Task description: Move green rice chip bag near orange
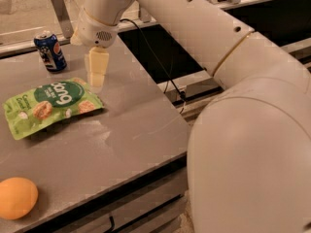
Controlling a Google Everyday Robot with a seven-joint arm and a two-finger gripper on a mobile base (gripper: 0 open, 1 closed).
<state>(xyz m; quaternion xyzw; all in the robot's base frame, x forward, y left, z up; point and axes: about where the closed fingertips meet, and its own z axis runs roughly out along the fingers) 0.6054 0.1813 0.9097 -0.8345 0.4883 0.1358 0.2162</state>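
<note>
The green rice chip bag (49, 106) lies flat on the grey table (126, 130), left of the middle, with its dark green oval facing up. The orange (17, 198) sits at the table's front left corner, well apart from the bag. My gripper (96, 79) hangs from the white arm, pointing down, above the bag's right end. It holds nothing that I can see.
A blue soda can (49, 50) stands upright at the back left of the table, behind the bag. The table's right edge drops to a dark gap with a cable (167, 79). My white arm and body fill the right side.
</note>
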